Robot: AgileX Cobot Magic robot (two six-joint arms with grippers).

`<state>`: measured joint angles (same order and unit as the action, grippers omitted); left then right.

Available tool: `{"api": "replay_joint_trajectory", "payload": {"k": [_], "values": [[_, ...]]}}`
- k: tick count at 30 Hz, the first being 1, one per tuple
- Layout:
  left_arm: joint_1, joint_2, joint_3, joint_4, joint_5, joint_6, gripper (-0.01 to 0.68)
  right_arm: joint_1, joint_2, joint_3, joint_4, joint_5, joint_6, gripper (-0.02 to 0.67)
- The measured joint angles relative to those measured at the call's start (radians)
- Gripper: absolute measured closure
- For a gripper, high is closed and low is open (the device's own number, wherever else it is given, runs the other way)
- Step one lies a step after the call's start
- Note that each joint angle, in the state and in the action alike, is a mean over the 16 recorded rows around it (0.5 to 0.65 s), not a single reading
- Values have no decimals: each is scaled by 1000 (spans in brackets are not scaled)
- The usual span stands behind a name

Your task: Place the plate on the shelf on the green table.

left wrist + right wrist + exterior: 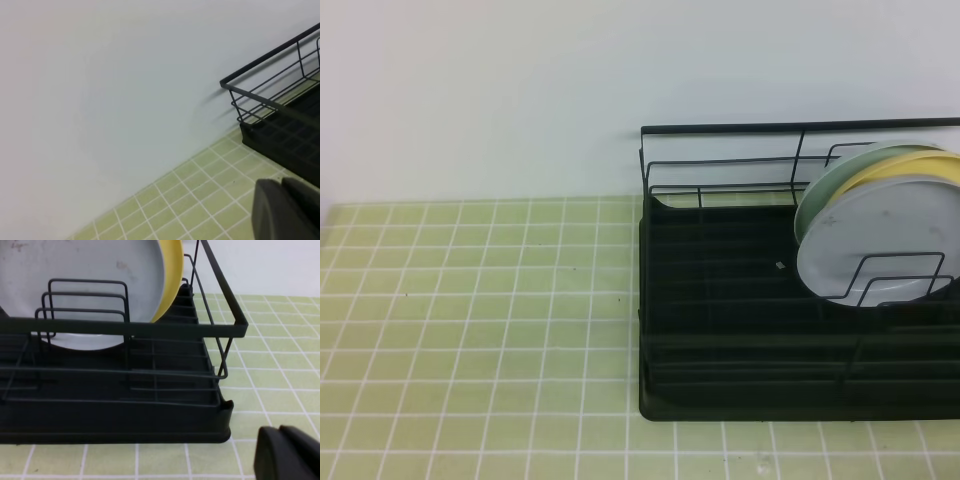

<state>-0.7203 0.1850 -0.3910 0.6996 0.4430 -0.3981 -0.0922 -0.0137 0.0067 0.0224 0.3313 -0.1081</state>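
Observation:
The pale grey-blue plate (865, 240) stands on edge among the wire dividers at the right end of the black shelf (720, 385), which sits on the green table (470, 320). In the right wrist view the plate (85, 280) leans behind the shelf's top rail (150, 329). Neither gripper shows in the high view. My left gripper (282, 190) is shut and empty, low over the tiles (200, 195) near the shelf's corner (280, 145). Also shut and empty, my right gripper (281, 434) hangs outside the shelf's right end.
A yellow plate (910, 170) with a pale rim leans just behind the grey-blue one; its edge (172, 275) shows in the right wrist view. A pale wall (520, 90) runs along the back of the table. Bare tiles lie left of the shelf.

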Motion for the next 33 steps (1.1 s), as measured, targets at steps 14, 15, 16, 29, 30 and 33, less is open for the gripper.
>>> {"api": "replay_joint_trajectory", "payload": {"k": [14, 15, 16, 29, 30, 33], "values": [[303, -19, 47, -287, -154, 111, 673, 0, 2, -4, 1, 1, 0, 649], [345, -27, 60, -331, -172, 123, 673, 0, 2, -4, 1, 1, 0, 649], [388, -37, 74, -374, -187, 134, 673, 0, 2, -4, 1, 1, 0, 649], [761, -195, 272, -683, -117, 284, 673, 0, 0, 0, 1, 1, 0, 649], [767, -202, 280, -684, -102, 293, 673, 0, 0, 0, 1, 1, 0, 649], [770, -212, 296, -687, -67, 320, 673, 0, 0, 0, 1, 2, 0, 649]]}}
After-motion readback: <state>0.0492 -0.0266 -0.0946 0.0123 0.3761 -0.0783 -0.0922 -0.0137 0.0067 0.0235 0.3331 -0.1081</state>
